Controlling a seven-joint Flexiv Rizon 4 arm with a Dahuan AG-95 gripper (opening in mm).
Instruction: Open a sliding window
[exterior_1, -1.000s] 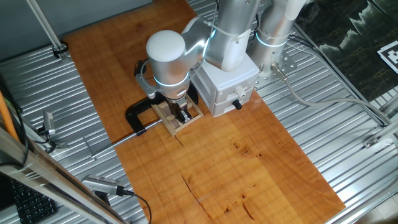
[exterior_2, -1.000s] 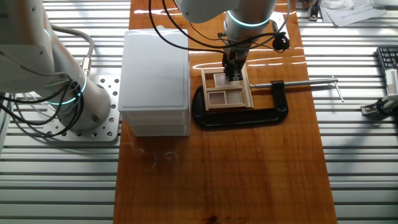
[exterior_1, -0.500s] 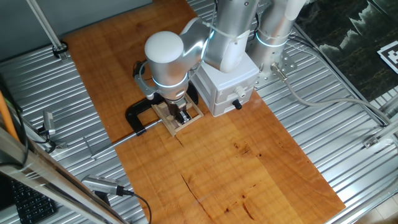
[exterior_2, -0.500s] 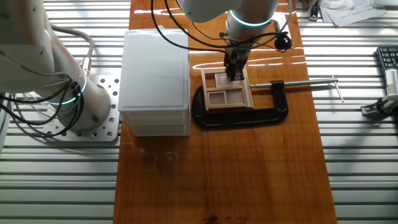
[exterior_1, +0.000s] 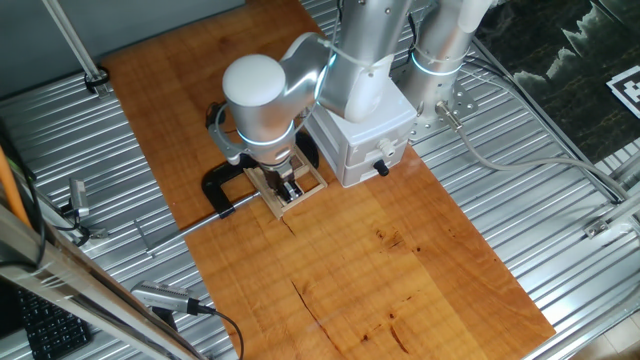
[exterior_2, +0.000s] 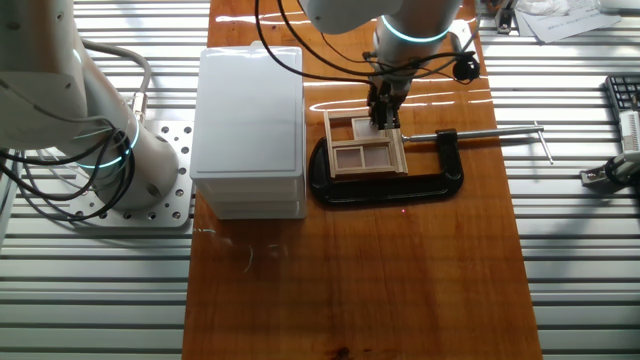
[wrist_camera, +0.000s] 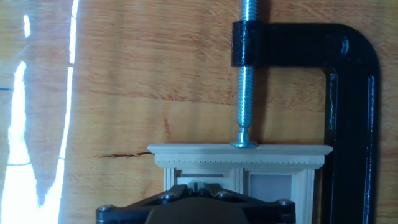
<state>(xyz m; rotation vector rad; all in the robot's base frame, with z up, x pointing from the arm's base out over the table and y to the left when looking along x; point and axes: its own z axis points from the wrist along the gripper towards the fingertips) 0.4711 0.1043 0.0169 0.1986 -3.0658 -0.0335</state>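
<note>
The sliding window (exterior_2: 365, 157) is a small light-wood frame lying flat on the wooden board, held by a black C-clamp (exterior_2: 400, 188). My gripper (exterior_2: 384, 122) points straight down onto the window's upper part, on the side near the clamp screw, with its fingers together. In one fixed view the gripper (exterior_1: 290, 189) stands on the window (exterior_1: 313, 182) under the arm's white wrist. In the hand view the window's top rail (wrist_camera: 239, 155) lies just ahead of the closed gripper (wrist_camera: 198, 194), and the clamp screw presses on that rail.
A white box (exterior_1: 365, 140) with a black knob (exterior_1: 381, 167) stands right beside the window; it also shows in the other fixed view (exterior_2: 250, 120). The clamp's screw rod (exterior_2: 500, 130) sticks out over the board edge. A second arm's base (exterior_2: 110, 150) stands beyond the box.
My gripper and wrist have shifted a little along the window toward the clamp-screw side, staying down on the window. The clamp and box have not moved.
</note>
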